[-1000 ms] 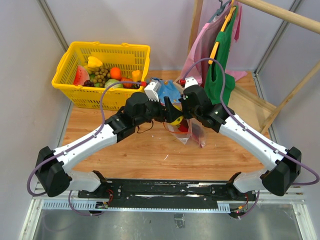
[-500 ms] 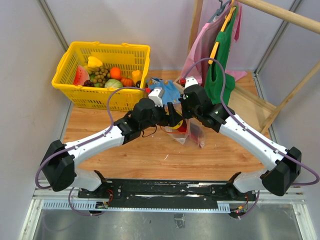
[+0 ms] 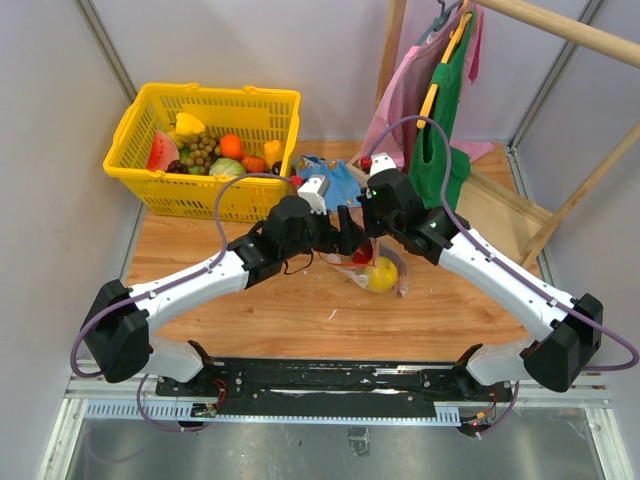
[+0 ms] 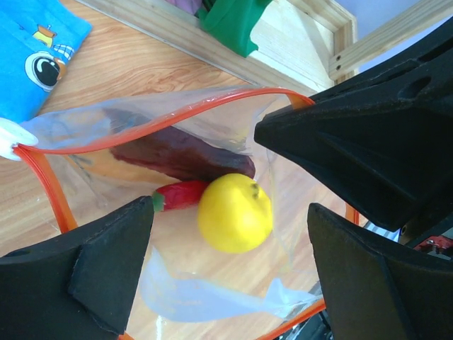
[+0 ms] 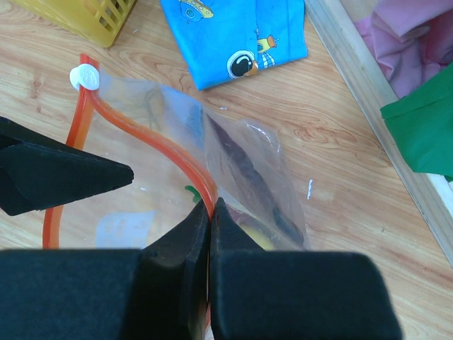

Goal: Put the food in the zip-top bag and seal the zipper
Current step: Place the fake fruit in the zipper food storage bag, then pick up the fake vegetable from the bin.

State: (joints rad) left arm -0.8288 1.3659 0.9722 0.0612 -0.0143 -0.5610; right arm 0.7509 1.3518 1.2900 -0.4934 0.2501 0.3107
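The clear zip-top bag (image 3: 385,268) lies on the table with its mouth held open. Its red-orange zipper (image 4: 141,138) curves round the opening. Inside lie the yellow apple (image 4: 235,212), the long dark red slice (image 4: 180,157) and a small red piece with a green tip (image 4: 180,195). I cannot make out the peach or the mango. My left gripper (image 4: 228,237) is open and empty just above the mouth, over the apple (image 3: 381,273). My right gripper (image 5: 211,207) is shut on the zipper (image 5: 152,138) and holds that edge up.
A yellow mesh basket (image 3: 150,190) of toy fruit stands at the back left. A blue soft pouch (image 5: 233,35) lies just behind the bag. A wooden rack (image 3: 395,60) with pink and green cloths stands at the back right.
My left gripper moved down over the bag mouth with the apple, then opened. The apple has dropped into the bag. My right gripper has kept its hold.
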